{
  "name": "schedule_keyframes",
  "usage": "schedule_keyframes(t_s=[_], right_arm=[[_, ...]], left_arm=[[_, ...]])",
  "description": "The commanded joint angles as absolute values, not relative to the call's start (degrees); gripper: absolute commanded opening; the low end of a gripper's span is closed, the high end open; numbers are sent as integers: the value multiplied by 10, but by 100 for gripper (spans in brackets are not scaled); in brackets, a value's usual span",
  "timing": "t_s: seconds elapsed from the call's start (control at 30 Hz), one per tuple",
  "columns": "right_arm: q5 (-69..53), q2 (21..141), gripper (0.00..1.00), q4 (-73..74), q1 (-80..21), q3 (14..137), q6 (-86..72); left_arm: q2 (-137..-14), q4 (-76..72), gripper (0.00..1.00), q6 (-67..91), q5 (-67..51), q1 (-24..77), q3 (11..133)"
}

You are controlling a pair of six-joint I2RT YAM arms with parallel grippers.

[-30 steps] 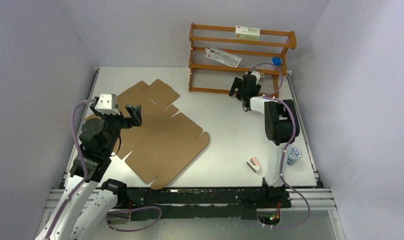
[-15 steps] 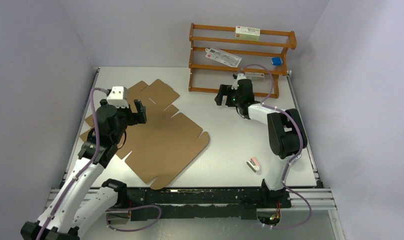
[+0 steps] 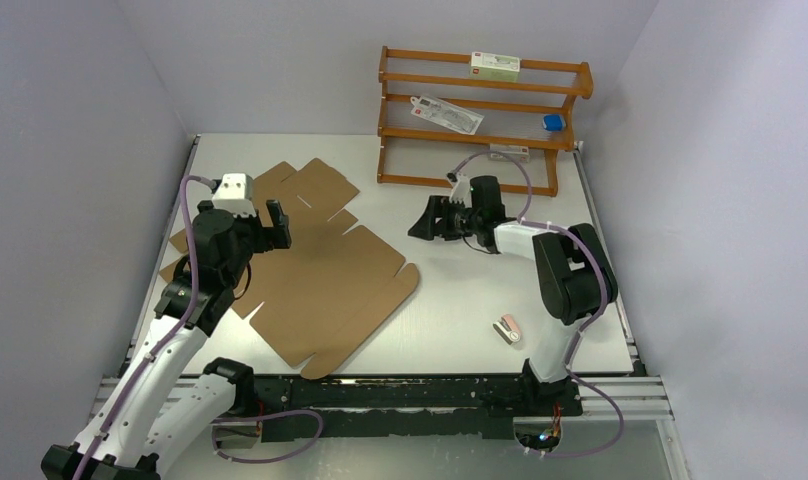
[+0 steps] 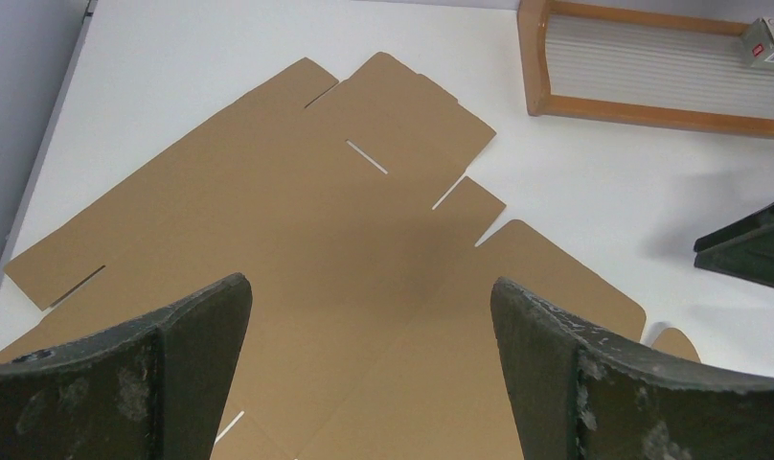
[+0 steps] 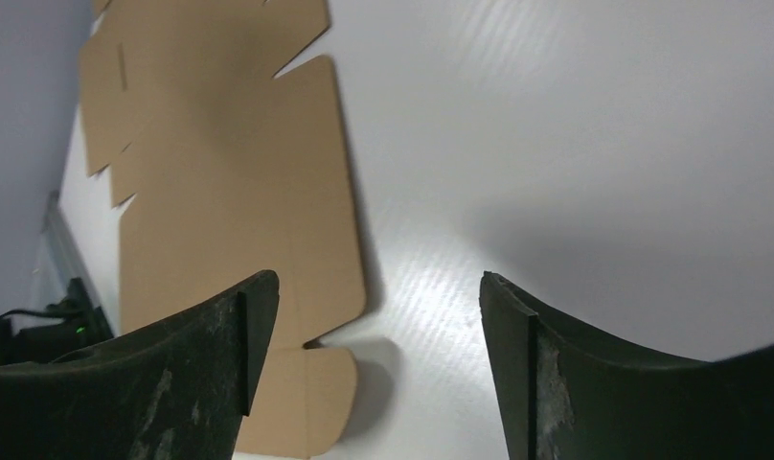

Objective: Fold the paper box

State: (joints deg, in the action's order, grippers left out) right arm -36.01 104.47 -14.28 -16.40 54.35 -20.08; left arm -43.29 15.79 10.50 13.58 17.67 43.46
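The paper box (image 3: 310,262) is a flat brown die-cut cardboard sheet with flaps and slits, lying on the left half of the white table. My left gripper (image 3: 265,228) hovers over its left part, jaws wide open and empty; the left wrist view looks down on the paper box (image 4: 297,230) between the left gripper's (image 4: 369,286) two dark fingers. My right gripper (image 3: 427,222) is low over the bare table just right of the sheet's far right edge, open, holding nothing. In the right wrist view the paper box (image 5: 220,172) lies ahead and left of the right gripper (image 5: 376,278).
A wooden rack (image 3: 480,182) stands at the back right, holding a white-green carton (image 3: 494,66), a flat packet (image 3: 446,113) and a small blue item (image 3: 552,122). A small pink-white object (image 3: 509,329) lies at the front right. Grey walls close in the table on three sides.
My right gripper swung away from the rack, leftward and nearer, toward the sheet's right edge, its jaws narrowing slightly. My left gripper sank a little over the sheet, then held still.
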Motion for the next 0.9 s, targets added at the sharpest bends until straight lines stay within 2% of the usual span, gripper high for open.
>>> schedule_keyframes(t_s=[0.0, 0.23, 0.47, 0.63, 0.87], right_arm=[[-423, 1058, 79, -150, -171, 511, -241], [-463, 1064, 70, -154, -177, 458, -251], [-480, 1098, 56, -173, -205, 454, -259], [-480, 1101, 36, -167, -209, 461, -257], [-469, 1011, 4, -135, -210, 413, -253]], left_arm=[[-427, 153, 100, 101, 135, 171, 448], [-427, 149, 100, 98, 119, 171, 448], [-429, 152, 100, 97, 117, 171, 450], [-426, 152, 100, 96, 121, 170, 447], [-428, 151, 100, 98, 112, 170, 448]])
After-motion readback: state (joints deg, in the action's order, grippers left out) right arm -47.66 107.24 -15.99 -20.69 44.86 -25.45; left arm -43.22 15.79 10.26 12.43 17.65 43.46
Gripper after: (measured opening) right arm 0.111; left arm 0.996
